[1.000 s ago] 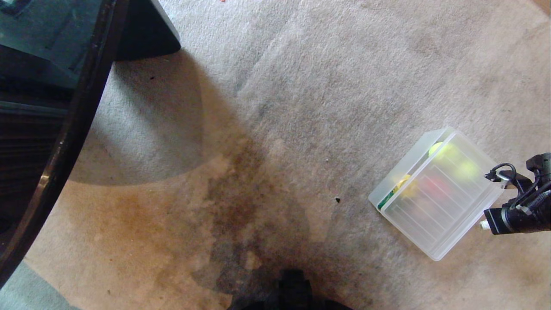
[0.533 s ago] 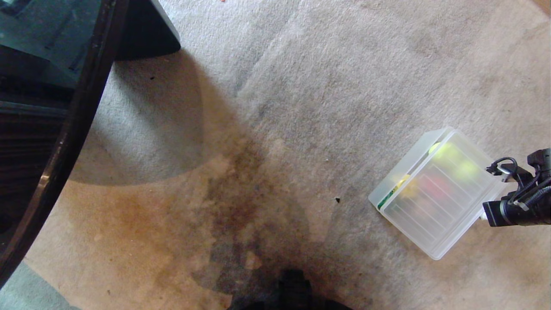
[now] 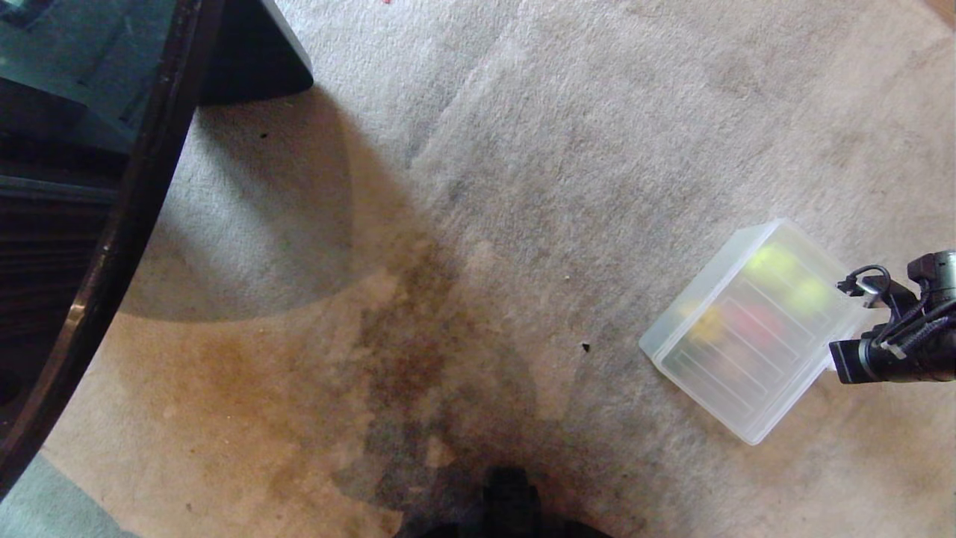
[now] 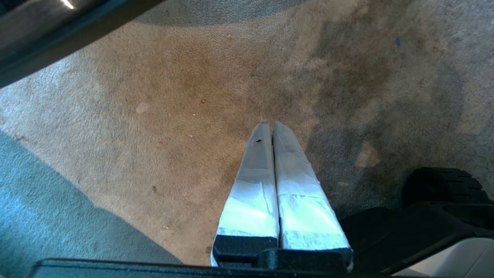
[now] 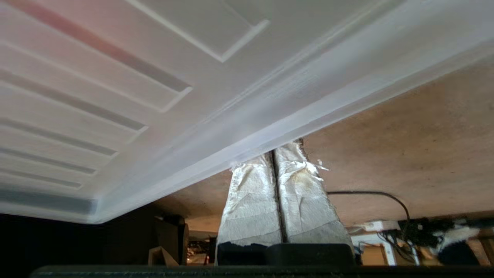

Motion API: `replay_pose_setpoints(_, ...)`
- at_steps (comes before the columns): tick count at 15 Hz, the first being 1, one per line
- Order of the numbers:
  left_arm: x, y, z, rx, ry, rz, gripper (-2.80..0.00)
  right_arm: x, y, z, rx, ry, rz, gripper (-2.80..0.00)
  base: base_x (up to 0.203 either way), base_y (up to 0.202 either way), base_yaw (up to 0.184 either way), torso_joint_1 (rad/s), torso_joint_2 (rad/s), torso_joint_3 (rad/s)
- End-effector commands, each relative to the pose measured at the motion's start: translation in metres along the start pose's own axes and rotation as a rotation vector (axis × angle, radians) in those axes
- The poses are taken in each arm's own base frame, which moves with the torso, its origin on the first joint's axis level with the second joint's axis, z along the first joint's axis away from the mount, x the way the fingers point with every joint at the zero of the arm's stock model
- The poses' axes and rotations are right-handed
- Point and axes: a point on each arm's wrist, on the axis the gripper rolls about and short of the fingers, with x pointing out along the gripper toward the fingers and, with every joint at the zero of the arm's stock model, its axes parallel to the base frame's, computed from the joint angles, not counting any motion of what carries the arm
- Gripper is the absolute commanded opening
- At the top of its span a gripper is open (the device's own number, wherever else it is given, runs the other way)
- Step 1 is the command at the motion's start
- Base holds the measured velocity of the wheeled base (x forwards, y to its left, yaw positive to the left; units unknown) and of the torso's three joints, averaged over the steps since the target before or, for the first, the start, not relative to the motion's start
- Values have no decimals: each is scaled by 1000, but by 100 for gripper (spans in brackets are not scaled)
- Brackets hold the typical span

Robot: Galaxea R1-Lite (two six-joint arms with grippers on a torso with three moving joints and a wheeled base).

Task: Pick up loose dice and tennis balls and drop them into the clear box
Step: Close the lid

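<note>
Clear box (image 3: 754, 332), lidded, contents inside: long axis diagonal, edge touching right end effector (image 5: 274, 154), fingers pressed together, empty.

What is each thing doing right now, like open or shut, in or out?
Clear box: on the carpet, lid over it.
Lid: lying on the box.
Tennis balls: inside the box, under the lid.
Dice: yellow and red blurs inside; others unclear.
Right end effector: shut, tips at the lid's edge.
Left end effector: shut, empty, above the carpet.

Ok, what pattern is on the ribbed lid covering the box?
Parallel raised stripes across the frosted clear plastic lid, clearest in the right wrist view.
</note>
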Motion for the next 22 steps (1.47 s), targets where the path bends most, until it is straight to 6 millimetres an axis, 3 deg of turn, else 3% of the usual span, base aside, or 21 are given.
replay_pose_setpoints(1, 0, 0, 0, -1, 2, 0, -280, 1, 4, 2, -9, -4, 11, -280, 0, 0, 0, 0, 0, 0)
replay_pose_setpoints(12, 0, 0, 0, -1, 2, 0, -280, -8, 10, -7, -11, 10, 32, -280, 0, 0, 0, 0, 0, 0)
replay_pose_setpoints(14, 0, 0, 0, -1, 2, 0, -280, -33, 14, -17, -4, -23, 47, -280, 0, 0, 0, 0, 0, 0)
replay_pose_setpoints(17, 0, 0, 0, -1, 2, 0, -280, -97, 28, -33, -21, -156, 27, -280, 0, 0, 0, 0, 0, 0)
replay_pose_setpoints(20, 0, 0, 0, -1, 2, 0, -280, -129, 40, -52, -31, -224, 14, -280, 0, 0, 0, 0, 0, 0)
replay_pose_setpoints(22, 0, 0, 0, -1, 2, 0, -280, -135, 44, -60, -31, -232, 16, -280, 0, 0, 0, 0, 0, 0)
